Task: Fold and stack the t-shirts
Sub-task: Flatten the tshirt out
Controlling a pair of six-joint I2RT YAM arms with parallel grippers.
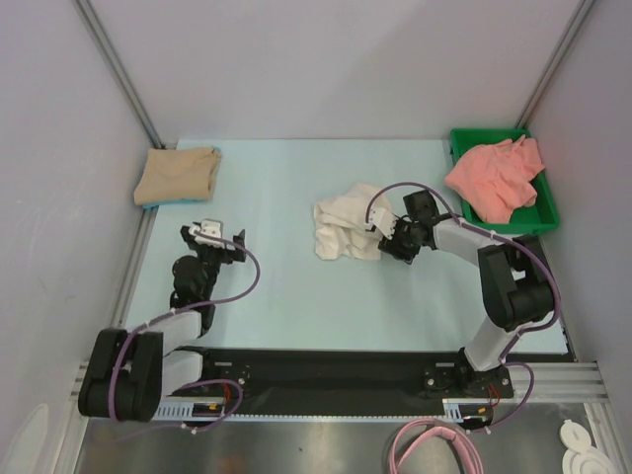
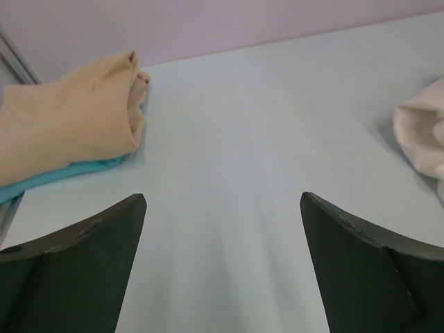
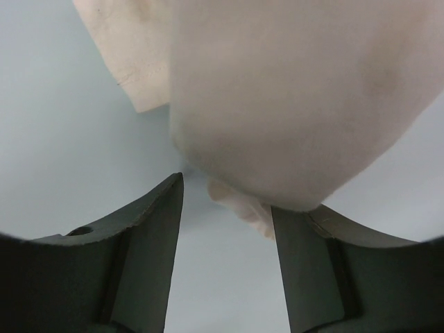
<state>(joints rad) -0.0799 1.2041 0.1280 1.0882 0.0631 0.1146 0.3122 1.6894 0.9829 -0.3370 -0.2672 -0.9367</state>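
Note:
The cream-white t-shirt [image 1: 346, 232] lies crumpled mid-table; it fills the top of the right wrist view [image 3: 291, 90] and shows at the right edge of the left wrist view [image 2: 423, 132]. My right gripper [image 1: 388, 235] is open at its right edge, a fold of cloth drooping over the right fingertip [image 3: 305, 229], nothing clamped. The tan-beige t-shirt [image 1: 179, 175] lies folded at the far left, also in the left wrist view [image 2: 66, 118]. The salmon-pink t-shirt [image 1: 494, 178] is heaped in the green tray. My left gripper [image 1: 219, 237] is open and empty over bare table.
The green plastic tray [image 1: 538, 212] stands at the far right. A strip of teal cloth [image 2: 62, 175] shows under the tan-beige shirt. Walls with metal rails [image 1: 118, 74] close the back and sides. Pink cables [image 1: 434, 449] lie below the table's near edge.

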